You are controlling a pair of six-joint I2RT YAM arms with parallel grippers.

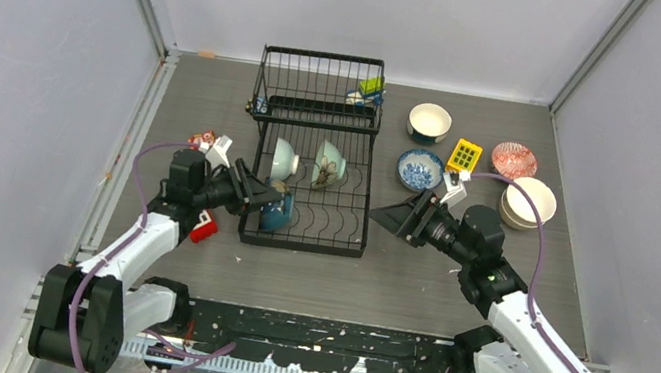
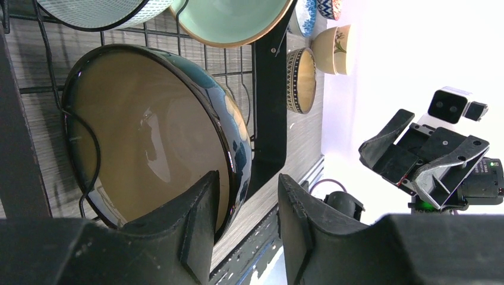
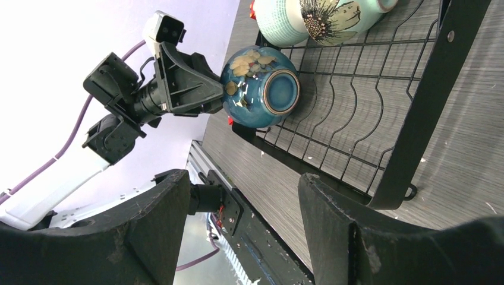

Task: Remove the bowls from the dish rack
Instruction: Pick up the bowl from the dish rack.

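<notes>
**Left tool astride the blue bowl's rim in the rack**

The left tool [image 2: 248, 176] is released, its jaws part-way apart and astride the rim of the blue bowl [image 2: 148, 130]. The inner finger [image 2: 199, 219] lies over the bowl's tan inside. The outer finger [image 2: 294, 219] stands beside the dark glazed wall, and a strip of gap shows between the two. The bowl stands on edge among the tines at the near left corner of the rack [image 1: 301, 246], with its mouth toward the left tool and its foot toward the right.

The right tool [image 3: 243, 181] is spread wide and empty. It hangs over the tabletop [image 1: 453, 278] just off the rack's right side, facing the bowl's foot from well apart.

Farther back in the rack, a green bowl [image 1: 284, 159] and a flowered bowl [image 1: 329, 163] stand on edge side by side. The raised back section holds a few small coloured things [image 1: 370, 90] at its right end, too small to tell apart.

Right of the rack, a white bowl [image 1: 430, 121], a blue-and-white bowl [image 1: 420, 170], a red-patterned bowl [image 1: 513, 160] and a cream stack [image 1: 529, 202] sit upright on the tabletop. A yellow block [image 1: 463, 155] lies among them. A red block [image 1: 204, 226] lies by the left arm, near the rack's front left corner.

The tabletop is grey wood-grain, enclosed by pale walls [image 1: 26, 44] at the left, back and right.
</notes>
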